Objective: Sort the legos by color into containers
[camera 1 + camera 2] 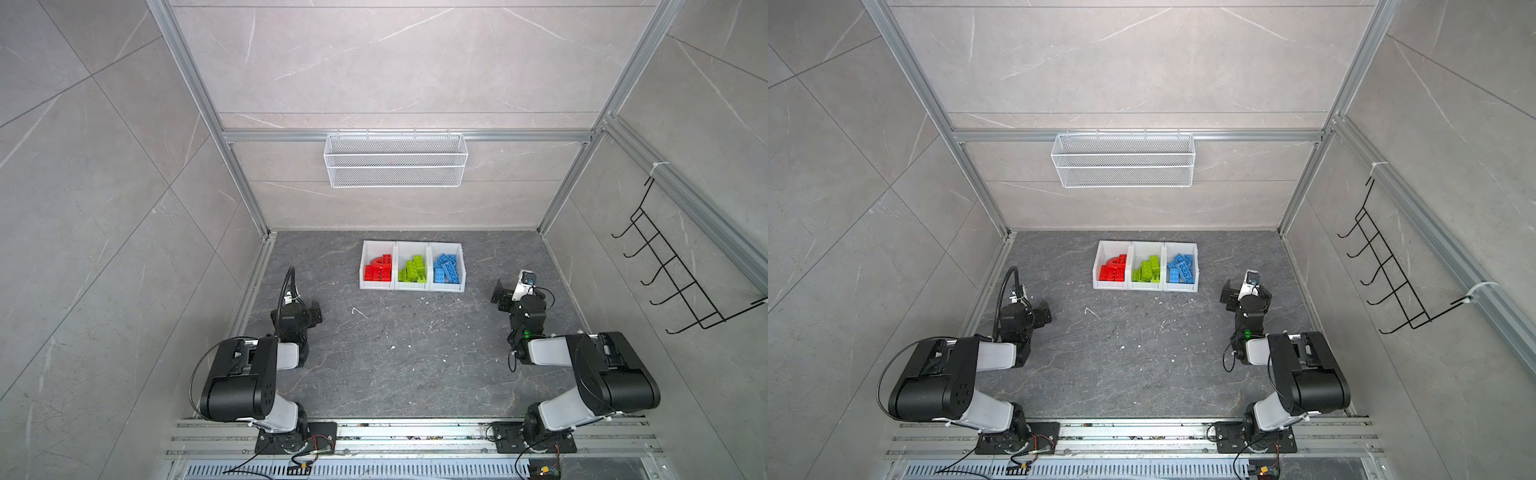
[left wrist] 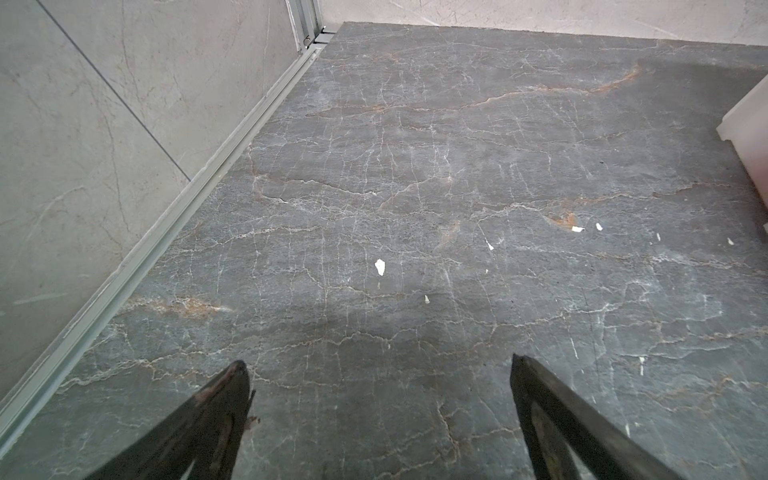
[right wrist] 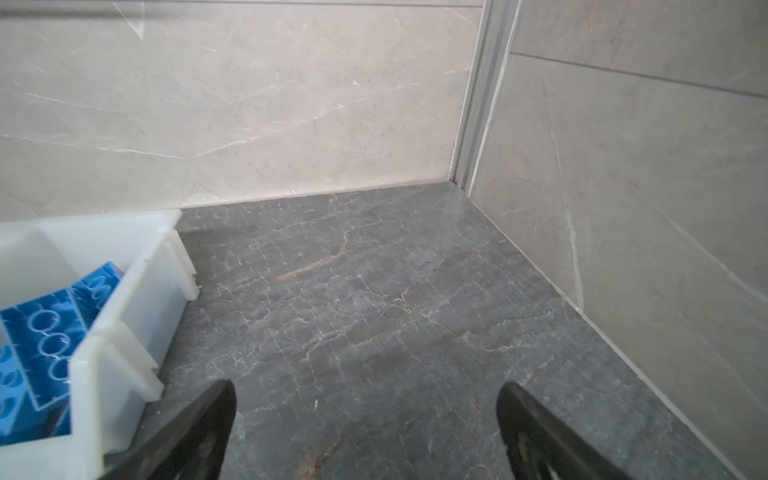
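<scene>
**Figure: top and wrist views, late stage of the sort.** The containers [image 1: 415,246] stand in a row on the table [image 1: 395,357], ahead of both end effectors and between them.

- **Fill:** The red legos [image 1: 377,273], with the red arch [image 1: 379,261] among them, lie in the container nearest the left end effector [image 2: 379,361]. The green legos [image 1: 413,269] fill the middle one. The blue legos [image 1: 446,268] fill the container nearest the right end effector [image 3: 365,384]. From above, each container shows one colour only, as far as I can tell.
- **Table:** I see no brick loose on it in any view. The pale flecks [image 2: 380,267] ahead of the left end effector look like chips or marks, too small to be bricks.
- **End effectors:** Both are released, jaws spread wide with nothing between them, over bare table. The right one sits just beside the outer wall of the blue-filled container. The left one is well apart from the red-filled one, whose corner barely enters its wrist view.
- **Mesh basket:** The mesh basket [image 1: 395,160], far beyond both, looks empty.

I judge the sort complete. All that is left is to check that no brick hides beneath another colour.
</scene>
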Motion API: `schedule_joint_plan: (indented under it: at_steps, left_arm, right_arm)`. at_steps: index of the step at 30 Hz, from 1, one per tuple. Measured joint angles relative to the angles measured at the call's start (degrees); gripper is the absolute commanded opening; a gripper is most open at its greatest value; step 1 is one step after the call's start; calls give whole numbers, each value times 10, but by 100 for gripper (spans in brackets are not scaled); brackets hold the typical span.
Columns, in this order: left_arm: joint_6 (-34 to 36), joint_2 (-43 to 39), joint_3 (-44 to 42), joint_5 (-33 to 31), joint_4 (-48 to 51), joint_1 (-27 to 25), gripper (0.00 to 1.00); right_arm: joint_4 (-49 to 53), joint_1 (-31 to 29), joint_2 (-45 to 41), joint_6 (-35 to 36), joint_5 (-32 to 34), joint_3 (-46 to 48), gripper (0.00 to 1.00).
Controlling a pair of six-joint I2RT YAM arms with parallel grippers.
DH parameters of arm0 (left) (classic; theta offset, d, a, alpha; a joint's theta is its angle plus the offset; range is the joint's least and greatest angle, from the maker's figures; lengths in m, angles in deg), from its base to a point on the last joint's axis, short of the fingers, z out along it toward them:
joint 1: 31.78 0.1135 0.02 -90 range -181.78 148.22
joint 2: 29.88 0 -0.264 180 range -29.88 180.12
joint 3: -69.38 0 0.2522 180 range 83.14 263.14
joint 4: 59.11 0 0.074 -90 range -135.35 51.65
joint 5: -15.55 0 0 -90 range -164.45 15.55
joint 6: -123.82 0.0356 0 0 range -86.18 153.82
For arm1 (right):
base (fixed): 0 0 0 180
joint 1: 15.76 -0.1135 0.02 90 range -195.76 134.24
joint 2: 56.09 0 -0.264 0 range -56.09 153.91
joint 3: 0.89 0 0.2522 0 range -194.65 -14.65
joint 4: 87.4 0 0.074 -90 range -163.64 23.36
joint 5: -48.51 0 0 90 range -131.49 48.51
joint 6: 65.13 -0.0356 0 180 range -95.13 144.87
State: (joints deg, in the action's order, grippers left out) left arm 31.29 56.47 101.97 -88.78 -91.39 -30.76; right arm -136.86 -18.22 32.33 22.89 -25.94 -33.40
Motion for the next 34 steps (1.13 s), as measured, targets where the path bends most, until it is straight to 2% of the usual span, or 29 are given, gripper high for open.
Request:
schedule_joint_plan:
  at_steps: [2,5,7,9,14,18,26,34]
  left_arm:
    - [0,0,0,0,-2,0,100]
    - [0,0,0,0,-3,0,100]
    - [0,0,0,0,-3,0,100]
    - [0,0,0,0,-3,0,100]
    - [0,0,0,0,-3,0,100]
    - [0,0,0,0,-4,0,100]
    - [0,0,0,0,-5,0,100]
    - [0,0,0,0,-5,0,100]
  right_arm:
    - [19,1,-39,1,0,19,100]
    - [184,2,-152,-12,3,-33,100]
    - [203,3,-197,-21,-2,-59,100]
    - [185,3,-206,-28,-11,-54,100]
    - [182,3,-110,-32,-45,-16,100]
    - [122,3,-20,-23,-74,25,100]
    - [106,-2,-13,-8,-113,1,100]
    - [104,-2,-13,-8,-120,-1,100]
